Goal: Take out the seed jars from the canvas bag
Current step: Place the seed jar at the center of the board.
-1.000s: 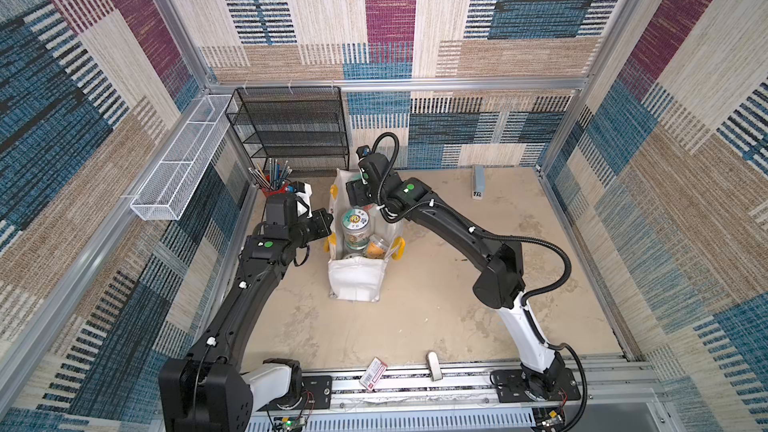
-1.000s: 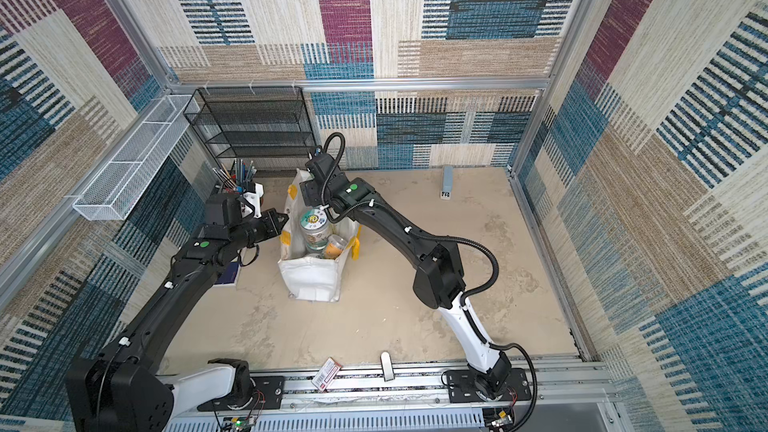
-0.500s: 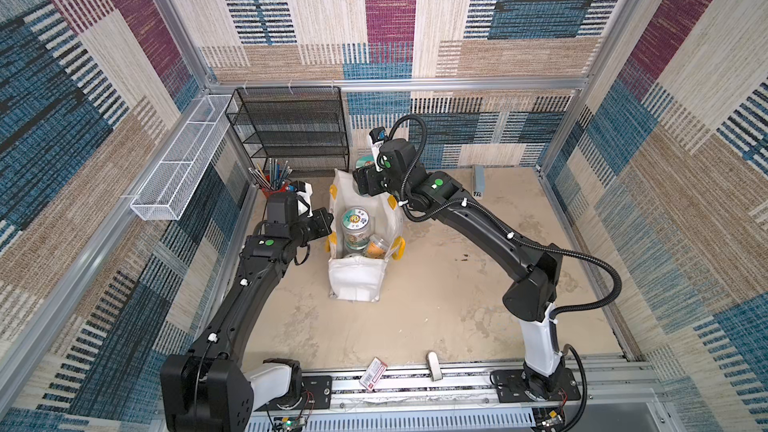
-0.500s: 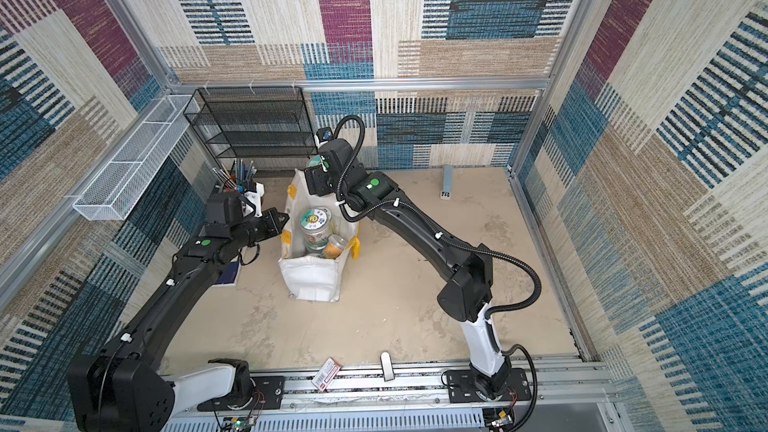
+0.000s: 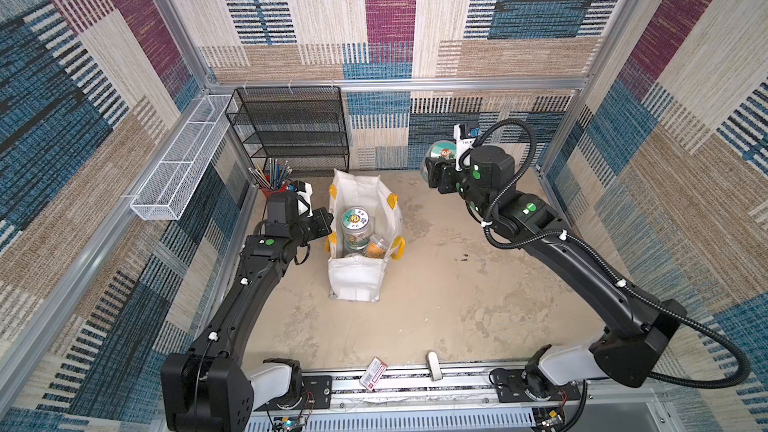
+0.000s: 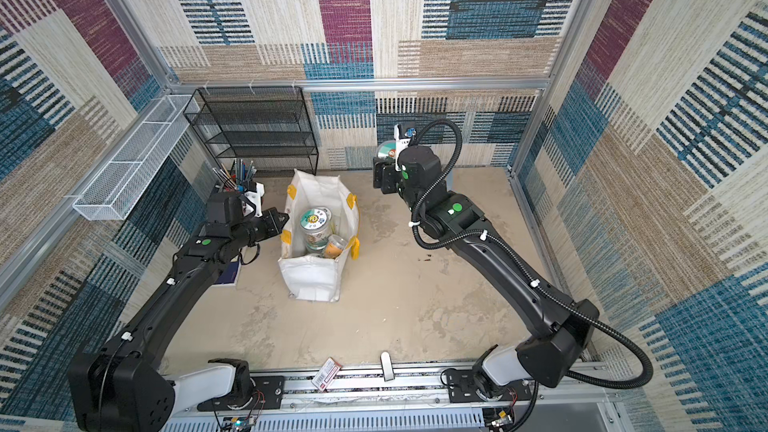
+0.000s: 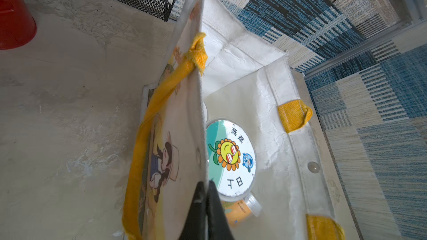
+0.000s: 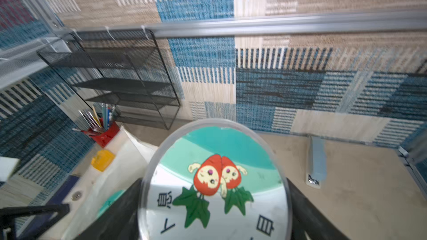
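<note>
Clear seed jar [image 8: 213,188], teal-and-white strawberry lid

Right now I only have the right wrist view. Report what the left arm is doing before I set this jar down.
Observer: The left fingers are shut on the canvas bag, pinching one side wall at its rim.
Operator: List what is left inside.
Observer: The left wrist view shows a sunflower-lid jar standing upright and a small orange jar tipped over beside it. Anything deeper is hidden.
Operator: Confirm my jar is clear of the bag.
Observer: In both top views the strawberry-lid jar in the right fingers hangs apart from the bag, off to its right, above the table.
</note>
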You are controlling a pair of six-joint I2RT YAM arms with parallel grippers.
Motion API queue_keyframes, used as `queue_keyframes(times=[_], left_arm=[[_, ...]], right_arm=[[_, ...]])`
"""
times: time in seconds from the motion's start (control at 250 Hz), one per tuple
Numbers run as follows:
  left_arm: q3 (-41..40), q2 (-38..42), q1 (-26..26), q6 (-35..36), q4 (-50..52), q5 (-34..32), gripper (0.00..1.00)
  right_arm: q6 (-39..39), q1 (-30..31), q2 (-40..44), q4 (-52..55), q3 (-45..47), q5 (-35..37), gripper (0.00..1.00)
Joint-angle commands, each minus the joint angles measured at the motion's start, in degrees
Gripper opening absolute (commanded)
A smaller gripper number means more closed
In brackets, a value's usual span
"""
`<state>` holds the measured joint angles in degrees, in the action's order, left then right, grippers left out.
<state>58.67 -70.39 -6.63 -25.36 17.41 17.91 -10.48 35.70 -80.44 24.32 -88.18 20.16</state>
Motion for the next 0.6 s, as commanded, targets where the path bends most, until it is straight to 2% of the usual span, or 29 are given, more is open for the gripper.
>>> queue_keyframes(times=[0.0,0.26,0.592], left_arm=[[0.2,0.1,0.0,0.4,-1.0,-0.8,0.00],[0.2,0.1,0.0,0.4,-0.9,-0.4,0.00],[-0.1,0.4,0.0,0.4,-0.7,-0.4,0.00]], right_arm=[[-1.5,-2.6,3.4,-2.4,4.5,1.1,0.78],[-5.8,-10.2,7.8,-6.5,20.5,-1.7,0.78],[-8.9,-16.4,4.2,-16.6,35.4,-4.2,0.78]])
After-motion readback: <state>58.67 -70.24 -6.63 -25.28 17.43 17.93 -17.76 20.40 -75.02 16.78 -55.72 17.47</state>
